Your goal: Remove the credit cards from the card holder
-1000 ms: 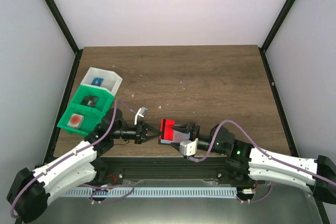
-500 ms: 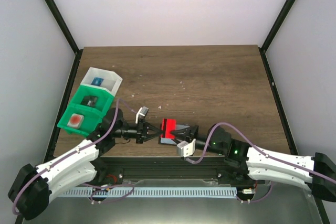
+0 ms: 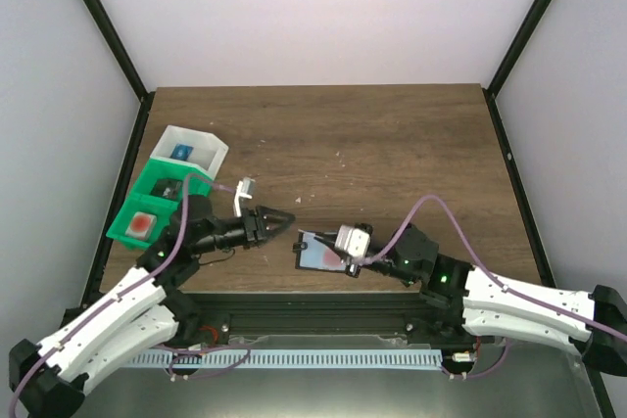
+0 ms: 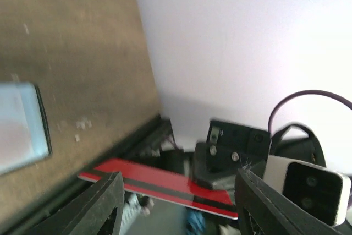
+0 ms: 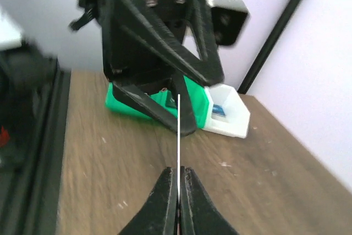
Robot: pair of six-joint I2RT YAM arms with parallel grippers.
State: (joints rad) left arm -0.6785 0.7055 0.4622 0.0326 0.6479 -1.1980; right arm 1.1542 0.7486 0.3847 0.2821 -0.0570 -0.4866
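Over the last half second the left gripper (image 3: pixel 283 215) had drawn back up and to the left, away from the small black-rimmed bifold card holder (image 3: pixel 312 255) with grey-blue panels. The bright red face no longer showed from above. The holder appeared to lie open on the brown wooden table (image 3: pixel 392 144), just under the right gripper (image 5: pixel 179 179). That gripper's jaws were clenched on a thin sheet seen edge-on. It was judged to be the thin red credit card (image 4: pixel 159 184) with a black stripe, standing on edge clear of the holder. The left jaws stood apart in the left wrist view, gripping nothing.

The card was probably light, stiff and slick, best pinched across its flat faces near one end. The holder looked soft and light, likely to drag along unless pinned. Whether other cards remained inside could not be told.
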